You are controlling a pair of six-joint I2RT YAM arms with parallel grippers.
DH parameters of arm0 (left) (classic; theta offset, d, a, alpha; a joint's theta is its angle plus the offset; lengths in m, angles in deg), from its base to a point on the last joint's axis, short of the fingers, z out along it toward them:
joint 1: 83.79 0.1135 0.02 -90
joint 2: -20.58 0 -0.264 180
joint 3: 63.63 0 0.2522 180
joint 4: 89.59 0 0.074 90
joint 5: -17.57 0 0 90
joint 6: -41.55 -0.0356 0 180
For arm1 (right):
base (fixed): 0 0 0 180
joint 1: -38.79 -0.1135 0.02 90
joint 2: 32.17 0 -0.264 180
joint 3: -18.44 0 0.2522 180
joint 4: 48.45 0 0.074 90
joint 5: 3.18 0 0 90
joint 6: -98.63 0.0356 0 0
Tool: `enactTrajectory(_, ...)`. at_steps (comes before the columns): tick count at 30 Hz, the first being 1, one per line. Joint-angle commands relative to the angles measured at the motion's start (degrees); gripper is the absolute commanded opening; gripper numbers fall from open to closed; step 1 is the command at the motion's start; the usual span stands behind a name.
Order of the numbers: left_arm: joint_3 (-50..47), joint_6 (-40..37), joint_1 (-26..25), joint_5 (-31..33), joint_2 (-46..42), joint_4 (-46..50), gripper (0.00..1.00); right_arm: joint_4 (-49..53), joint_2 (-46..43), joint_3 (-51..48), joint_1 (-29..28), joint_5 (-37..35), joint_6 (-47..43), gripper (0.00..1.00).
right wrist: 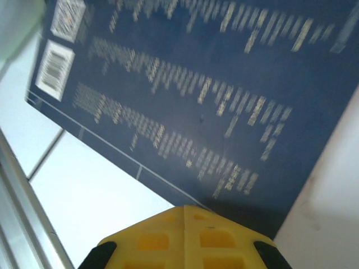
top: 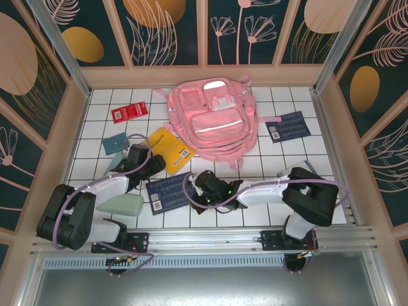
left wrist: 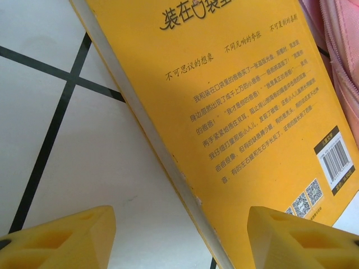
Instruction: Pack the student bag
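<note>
Pink fabric marks out the student bag (top: pixel 210 118), lying flat with its front pockets up at the far middle of the white tiled table (top: pixel 268 185). In the left wrist view we catch just a cut-off strip of it (left wrist: pixel 339 39) at the top right corner. Just beside its near left edge lies a yellow book (top: pixel 171 148), back cover up. Its text and barcode read clearly up close (left wrist: pixel 235 112), though its top and right edges run out of frame. The left gripper (top: pixel 152 164) sits at that book's near left side. Its yellow fingers (left wrist: pixel 61 238) stand well apart, with the book's white page edge running down between them; we cannot tell whether either finger touches it. Nearer us lies a navy book (top: pixel 171 191), its print blurred in the right wrist view (right wrist: pixel 213 84). The right gripper (top: pixel 199 185) meets that book's edge with its yellow fingers (right wrist: pixel 157 241) pressed together; whether any cover is pinched we cannot tell. A second navy book (top: pixel 288 126) lies right of the bag.
</note>
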Motion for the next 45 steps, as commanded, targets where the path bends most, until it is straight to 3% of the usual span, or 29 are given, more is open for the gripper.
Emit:
enactTrajectory(1,-0.8,0.1,0.0,-0.8,0.0,-1.5,0.64,-1.8,1.9,1.7,-1.0,-0.3,-0.6,0.0)
enactTrajectory(7,-0.9,0.0,0.0,-1.0,-0.1,-1.5,0.64,-0.4,4.8,2.5,-2.4,-1.9,-1.1,0.0)
enactTrajectory(15,-2.0,0.1,-0.3,-3.0,0.0,-1.3,0.62,2.0,6.1,5.1,2.2,-13.3,-0.1,0.0)
enactTrajectory(23,-1.5,0.3,-3.0,-5.2,4.1,-1.5,0.62,0.0,9.6,10.6,10.2,-12.3,-4.3,0.0)
enactTrajectory(30,-1.9,4.1,-7.1,-5.4,4.8,-3.9,0.62,0.7,14.1,17.5,13.5,-11.5,-5.9,0.0)
enactTrajectory(37,-3.6,9.8,-10.1,-1.5,1.4,-5.0,0.63,3.0,16.5,23.5,15.7,-11.7,-5.8,0.0)
enactTrajectory(42,-3.7,8.6,-10.2,1.6,-3.1,0.4,0.65,3.8,13.1,21.5,16.0,-10.9,-1.8,0.0)
enactTrajectory(45,-4.5,7.9,-10.2,3.3,-6.0,3.2,0.67,2.8,9.6,17.2,15.7,-9.2,2.0,0.08)
